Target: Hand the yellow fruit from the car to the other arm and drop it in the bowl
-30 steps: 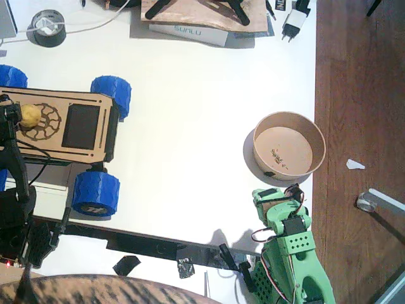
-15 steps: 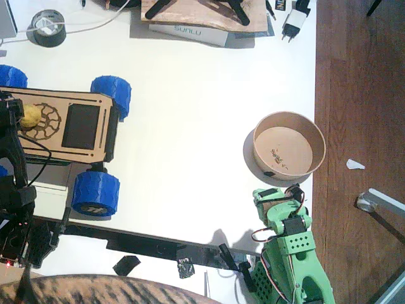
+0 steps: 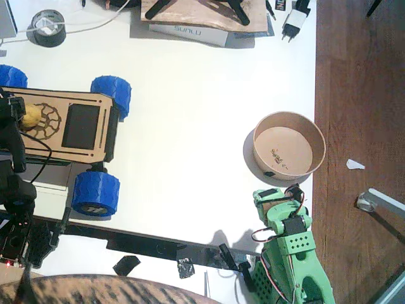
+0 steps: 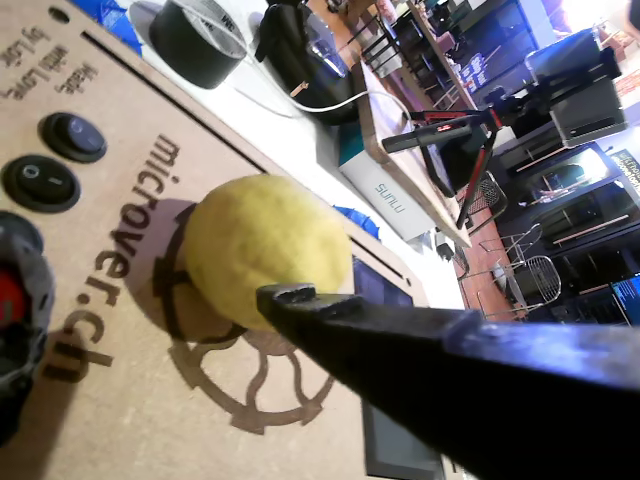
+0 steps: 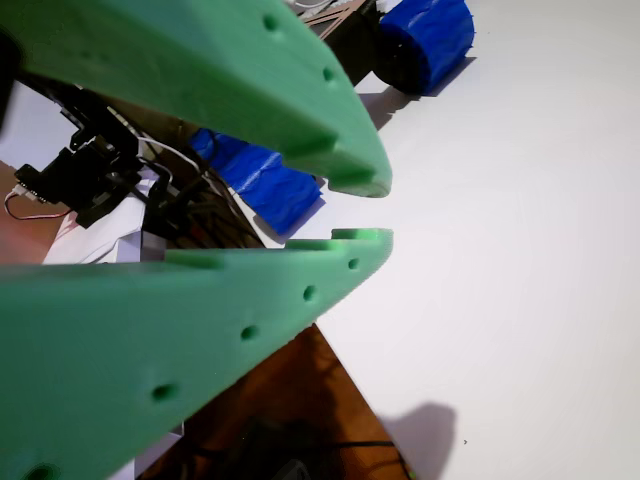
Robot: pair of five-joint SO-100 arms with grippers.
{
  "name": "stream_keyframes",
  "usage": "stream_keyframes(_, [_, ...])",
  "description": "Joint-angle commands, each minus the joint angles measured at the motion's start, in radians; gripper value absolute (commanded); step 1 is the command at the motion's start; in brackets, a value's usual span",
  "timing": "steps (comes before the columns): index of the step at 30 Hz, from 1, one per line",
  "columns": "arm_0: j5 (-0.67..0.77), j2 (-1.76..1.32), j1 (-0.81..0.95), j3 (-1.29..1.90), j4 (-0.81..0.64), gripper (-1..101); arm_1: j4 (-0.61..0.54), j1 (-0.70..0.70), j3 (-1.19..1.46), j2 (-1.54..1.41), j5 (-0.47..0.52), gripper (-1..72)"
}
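The yellow fruit (image 3: 30, 116) rests on the gear logo at the left end of the car (image 3: 82, 101), a plywood deck with blue wheels. My left gripper (image 3: 11, 114), on the black arm, is right at the fruit's left side and looks open. In a wrist view one black finger (image 4: 400, 350) touches the fruit (image 4: 265, 250), which still lies on the car deck (image 4: 120, 400). The bowl (image 3: 289, 114) stands at the table's right side and holds nothing. Just below it my right gripper (image 3: 273, 197), on the green arm, is at rest. Its green tips (image 5: 365, 212) are nearly together, with nothing between them.
A grey tape roll (image 3: 48, 28) lies at the back left. A white box (image 3: 190, 31) and a charger (image 3: 293, 24) sit along the back edge. The white table ends right of the bowl, over wooden floor (image 3: 361, 95). A black strip (image 3: 145, 240) runs along the front edge.
The black arm has shifted upward in the fixed view and its gripper has settled closer against the fruit. The fruit, the car, the bowl and the green arm have not moved.
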State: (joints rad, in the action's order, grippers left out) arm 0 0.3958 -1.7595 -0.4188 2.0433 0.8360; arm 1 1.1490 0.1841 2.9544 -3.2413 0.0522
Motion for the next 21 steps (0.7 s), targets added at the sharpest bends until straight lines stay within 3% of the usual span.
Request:
stream_keyframes(1, [-0.012, 0.011, 0.014, -0.055, -0.032, 47, 0.003, -0.005, -0.046, -0.006, 0.011, 0.4])
stream_keyframes(9, [-0.011, 0.058, 0.117, -0.055, -0.075, 47, 0.003, -0.005, -0.046, -0.006, 0.011, 0.4])
stream_keyframes(21, [-0.011, 0.109, 0.124, -0.054, -0.091, 50, 0.003, -0.002, -0.046, -0.006, 0.011, 0.4])
